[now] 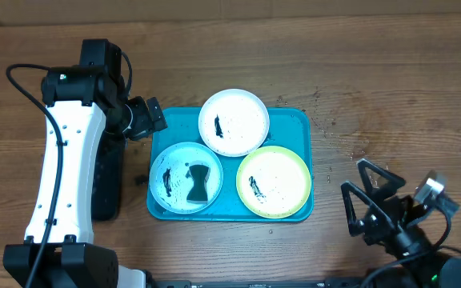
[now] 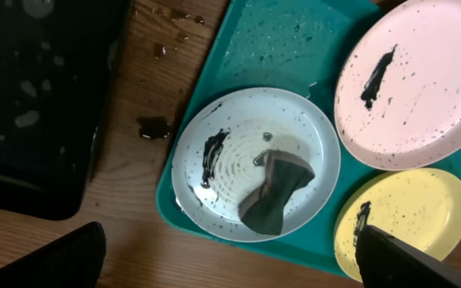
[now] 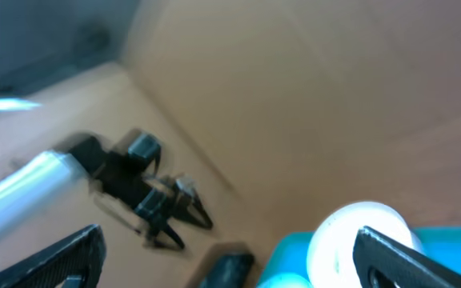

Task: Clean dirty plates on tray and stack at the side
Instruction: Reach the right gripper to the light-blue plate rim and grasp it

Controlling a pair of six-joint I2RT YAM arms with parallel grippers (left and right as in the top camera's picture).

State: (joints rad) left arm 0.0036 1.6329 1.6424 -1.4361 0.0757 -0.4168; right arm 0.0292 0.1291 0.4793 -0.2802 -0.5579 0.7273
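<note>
The turquoise tray (image 1: 296,122) holds three plates with black smears: a white plate (image 1: 233,122) at the back, a light blue plate (image 1: 176,166) front left, and a yellow-green plate (image 1: 273,182) front right. A dark sponge (image 1: 198,182) lies on the light blue plate. My left gripper (image 1: 146,118) is open and empty, above the tray's back left corner. In the left wrist view the light blue plate (image 2: 238,144), the sponge (image 2: 274,192), the white plate (image 2: 422,88) and the yellow-green plate (image 2: 410,216) show beyond the left gripper (image 2: 230,264). My right gripper (image 1: 370,196) is open and empty, right of the tray.
A smaller black tray (image 1: 106,184) lies left of the turquoise one, partly under my left arm; it also shows in the left wrist view (image 2: 38,104). A small dark smear (image 2: 154,126) lies on the wood between them. The right wrist view is blurred; it shows the white plate (image 3: 358,236).
</note>
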